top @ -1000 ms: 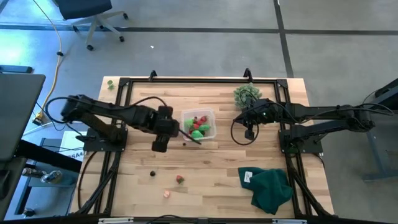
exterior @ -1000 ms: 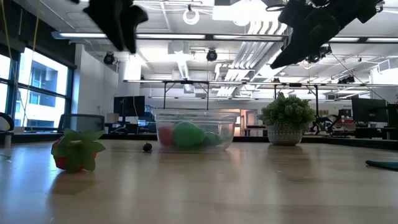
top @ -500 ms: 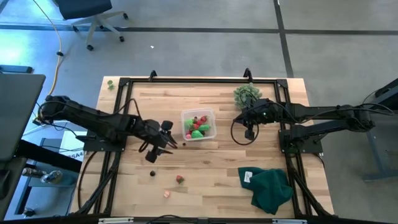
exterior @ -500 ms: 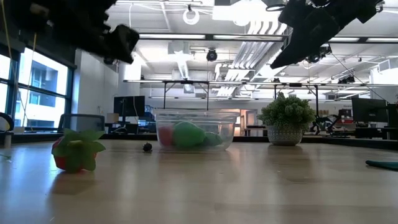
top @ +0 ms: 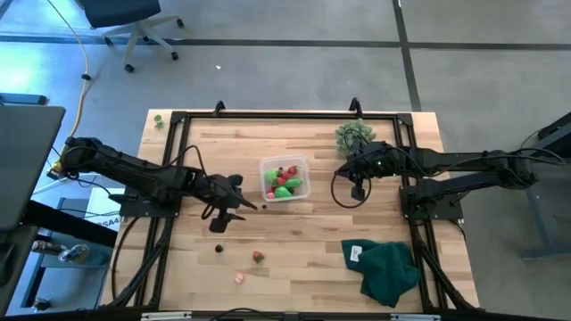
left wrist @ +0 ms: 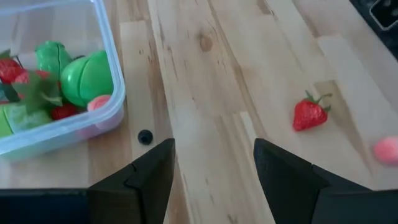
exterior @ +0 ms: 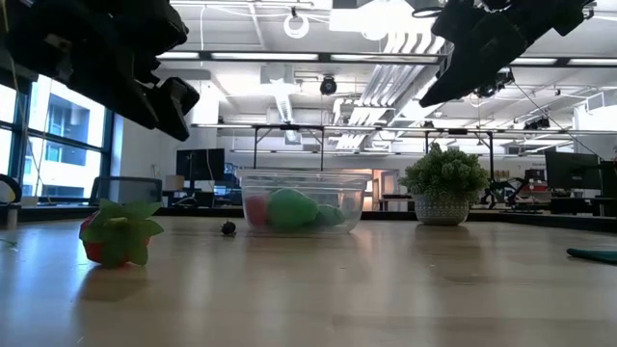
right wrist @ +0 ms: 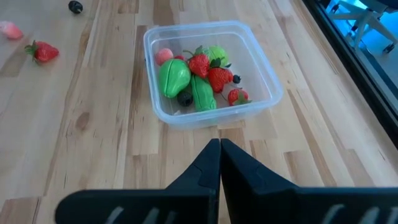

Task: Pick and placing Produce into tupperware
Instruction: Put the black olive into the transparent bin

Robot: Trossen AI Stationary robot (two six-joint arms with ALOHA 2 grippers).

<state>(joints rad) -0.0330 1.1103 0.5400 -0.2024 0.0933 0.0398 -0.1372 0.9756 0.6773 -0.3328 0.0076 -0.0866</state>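
Beyond left fingers (left wrist: 149, 177), strawberry (left wrist: 310, 114), tupperware (left wrist: 109, 93)

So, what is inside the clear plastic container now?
The tupperware holds red strawberries, a bright green round piece, an elongated green piece, a pink piece and small dark berries. Anything lying beneath these pieces is covered.
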